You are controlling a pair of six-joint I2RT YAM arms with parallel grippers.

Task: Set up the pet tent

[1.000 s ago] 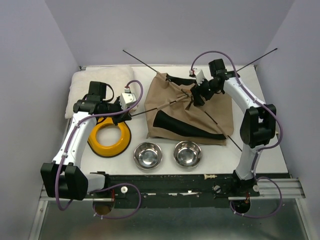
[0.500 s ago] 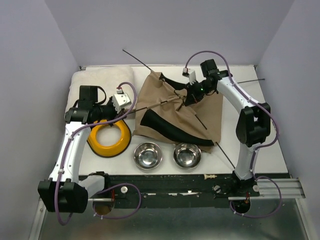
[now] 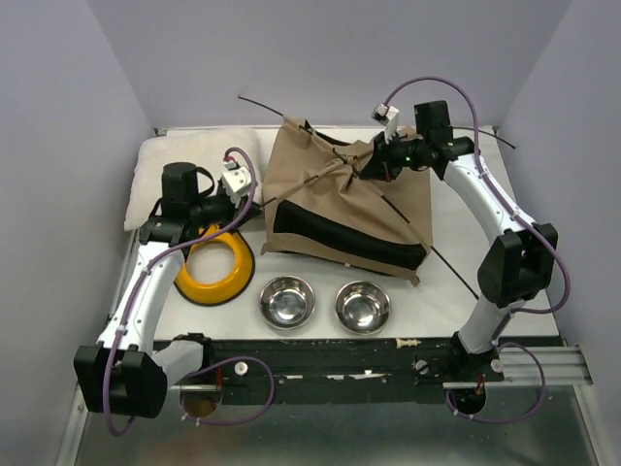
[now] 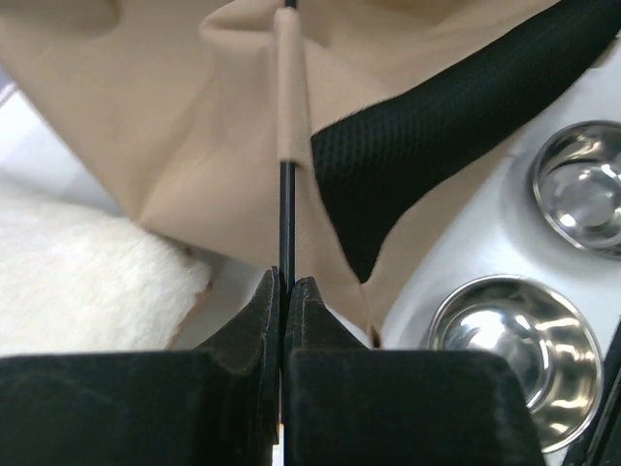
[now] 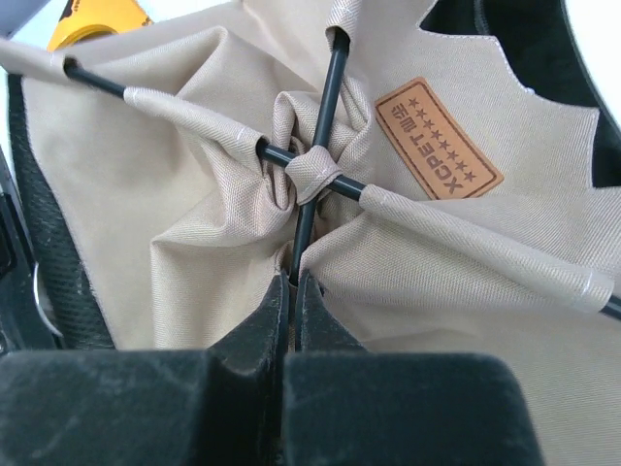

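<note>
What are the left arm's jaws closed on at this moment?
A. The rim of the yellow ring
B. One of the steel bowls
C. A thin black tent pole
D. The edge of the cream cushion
C: the left wrist view shows the left jaws pinched shut on the thin black pole, just below where it enters a tan sleeve of the tent.

Soft, even light from above keeps the white table bright in the top view, with faint shadows beside the pet tent toward the table's far edge and glints on the steel bowls along its near edge. In the left wrist view the cushion washes out to near white and the left gripper is dark and soft-edged. The right wrist view keeps the tent's weave sharp and the right gripper blurred.
</note>
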